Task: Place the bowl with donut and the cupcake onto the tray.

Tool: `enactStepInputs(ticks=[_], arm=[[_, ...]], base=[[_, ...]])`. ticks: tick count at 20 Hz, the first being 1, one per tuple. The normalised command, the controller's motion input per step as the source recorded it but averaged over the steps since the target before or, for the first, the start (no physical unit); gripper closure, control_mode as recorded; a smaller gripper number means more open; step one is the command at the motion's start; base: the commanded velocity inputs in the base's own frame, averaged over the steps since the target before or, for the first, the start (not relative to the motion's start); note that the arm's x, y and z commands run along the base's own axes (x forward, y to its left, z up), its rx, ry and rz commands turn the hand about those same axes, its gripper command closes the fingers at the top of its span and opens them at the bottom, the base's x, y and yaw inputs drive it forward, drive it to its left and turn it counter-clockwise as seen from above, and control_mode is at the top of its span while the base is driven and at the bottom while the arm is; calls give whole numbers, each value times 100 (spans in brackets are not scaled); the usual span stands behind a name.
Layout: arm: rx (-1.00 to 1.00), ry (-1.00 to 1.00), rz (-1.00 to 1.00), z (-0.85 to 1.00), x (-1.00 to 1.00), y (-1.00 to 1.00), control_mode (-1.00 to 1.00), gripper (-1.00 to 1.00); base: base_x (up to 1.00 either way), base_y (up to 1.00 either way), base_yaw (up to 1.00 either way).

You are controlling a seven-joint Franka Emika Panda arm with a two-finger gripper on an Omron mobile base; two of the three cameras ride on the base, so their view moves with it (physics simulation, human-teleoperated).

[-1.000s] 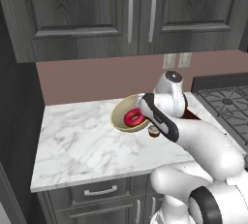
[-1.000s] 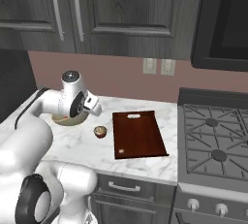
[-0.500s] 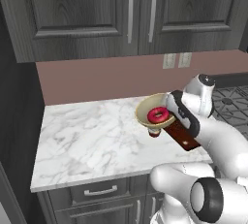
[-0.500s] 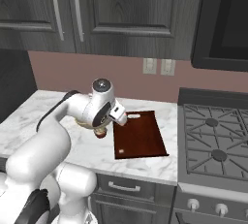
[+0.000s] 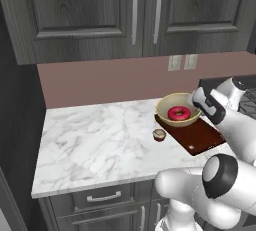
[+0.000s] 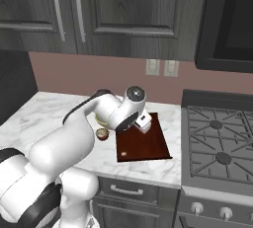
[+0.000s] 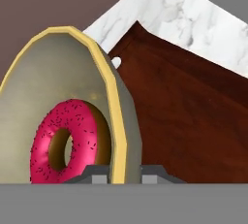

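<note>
My gripper [image 7: 120, 172] is shut on the thick rim of the tan-yellow bowl [image 7: 58, 87], with a finger [image 7: 94, 172] on each side of the rim. The pink-iced donut [image 7: 63, 140] lies inside. In the left base view the bowl [image 5: 178, 109] with the donut [image 5: 178, 113] hangs over the far left end of the dark reddish-brown tray [image 5: 200, 136], and the gripper [image 5: 199, 103] holds its right rim. I cannot tell whether it touches the tray. The small cupcake [image 5: 159, 135] stands on the counter just left of the tray. In the right base view my arm hides most of the bowl [image 6: 100, 119] above the cupcake [image 6: 102, 133].
The marble counter [image 5: 100, 135] stretches left of the tray. A gas stove [image 6: 217, 138] adjoins the counter's right end. The tray [image 6: 143, 144] has a bare middle and near half. The backsplash with wall outlets [image 6: 161, 67] and dark cabinets stands behind.
The arm has swung right with the bowl and donut, from the middle of the counter to over the tray's far left end. The cupcake and tray have not moved.
</note>
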Motion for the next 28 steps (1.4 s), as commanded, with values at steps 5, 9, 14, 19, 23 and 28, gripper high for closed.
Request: enactStepInputs(ticks=[5,9,14,19,23,28], arm=[[6,0,4,-8,6,-23,-100,100],[2,0,3,-25,3,-22,-100,100],[4,0,2,-25,7,-17,-100,100],[6,0,1,-12,19,-14,-100,100],[6,0,0,-6,32,-15,-100,100],[2,0,0,-11,19,-8,-100,100]], base=[[0,0,0],[0,0,0],[0,0,0],[0,0,0],[0,0,0],[0,0,0]])
